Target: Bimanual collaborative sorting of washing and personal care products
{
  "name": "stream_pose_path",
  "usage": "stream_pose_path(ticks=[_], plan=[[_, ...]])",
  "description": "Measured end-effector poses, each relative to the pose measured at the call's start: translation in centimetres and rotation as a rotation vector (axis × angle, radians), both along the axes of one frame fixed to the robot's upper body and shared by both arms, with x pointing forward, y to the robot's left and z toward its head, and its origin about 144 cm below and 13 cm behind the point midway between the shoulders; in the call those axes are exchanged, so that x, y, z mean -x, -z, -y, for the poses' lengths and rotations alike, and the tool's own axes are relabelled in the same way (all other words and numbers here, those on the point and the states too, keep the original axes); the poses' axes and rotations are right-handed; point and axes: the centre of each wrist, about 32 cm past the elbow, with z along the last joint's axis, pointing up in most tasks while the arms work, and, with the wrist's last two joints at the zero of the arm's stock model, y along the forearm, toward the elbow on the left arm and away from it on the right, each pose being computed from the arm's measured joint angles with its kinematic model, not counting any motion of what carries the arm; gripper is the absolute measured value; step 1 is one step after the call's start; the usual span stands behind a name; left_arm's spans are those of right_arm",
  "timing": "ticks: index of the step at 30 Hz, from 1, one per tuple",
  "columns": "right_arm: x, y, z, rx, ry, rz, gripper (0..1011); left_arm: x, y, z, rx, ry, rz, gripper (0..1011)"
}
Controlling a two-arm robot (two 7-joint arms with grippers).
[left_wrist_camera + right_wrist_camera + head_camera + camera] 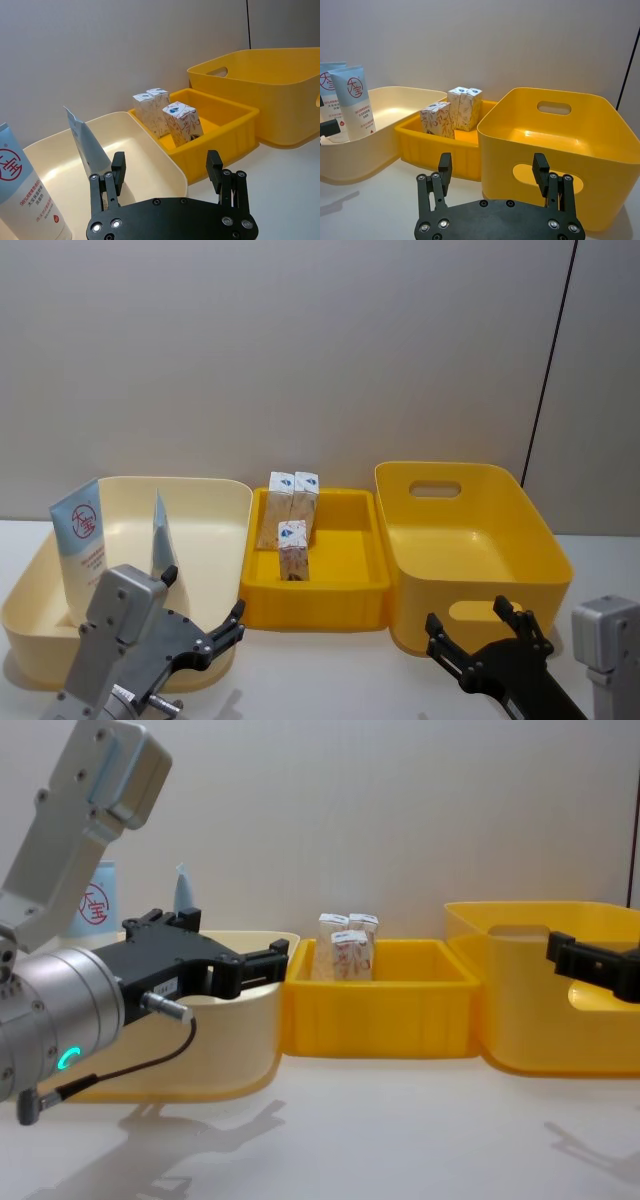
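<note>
Three small cream cartons [293,495] [182,122] [462,107] [347,948] stand upright in the shallow yellow tray [330,605]. A light-blue-and-white tube with a red logo [82,540] [20,190] [355,100] leans in the cream bin [215,490]. A white tube with a grey-blue end [160,535] [87,145] stands beside it. My left gripper [203,600] [166,162] [235,940] hovers open and empty at the cream bin's near right corner. In front of the large yellow bin [480,540], my right gripper [468,618] [492,162] is also open and holds nothing.
The three containers stand side by side along the wall, cream on the left, tray in the middle, deep yellow bin with handle cut-outs on the right. White tabletop [330,670] stretches in front of them.
</note>
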Motion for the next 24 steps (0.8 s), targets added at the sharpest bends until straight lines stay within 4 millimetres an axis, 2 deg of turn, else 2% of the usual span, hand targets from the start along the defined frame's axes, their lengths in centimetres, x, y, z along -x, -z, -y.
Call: stream_pose_path(ticks=[7, 13, 18, 19, 20, 24], plan=[[0.0, 0.0, 0.0, 0.0, 0.0, -0.002, 1001, 0.0, 0.0, 0.0, 0.0, 0.0, 0.0, 1003], [-0.1, -1.2, -0.5, 0.005, -0.011, -0.026, 1001, 0.0, 0.0, 0.0, 0.0, 0.0, 0.0, 1003], [-0.4, -3.6, -1.2, 0.01, -0.016, -0.075, 1001, 0.0, 0.0, 0.0, 0.0, 0.0, 0.0, 1003], [-0.5, -4.6, -1.5, 0.011, -0.019, -0.083, 1001, 0.0, 0.0, 0.0, 0.0, 0.0, 0.0, 1003], [-0.5, -4.6, -1.5, 0.011, -0.019, -0.083, 1001, 0.0, 0.0, 0.0, 0.0, 0.0, 0.0, 1003], [-1.1, -7.7, -2.2, 0.022, -0.016, -0.131, 1001, 0.0, 0.0, 0.0, 0.0, 0.0, 0.0, 1003]])
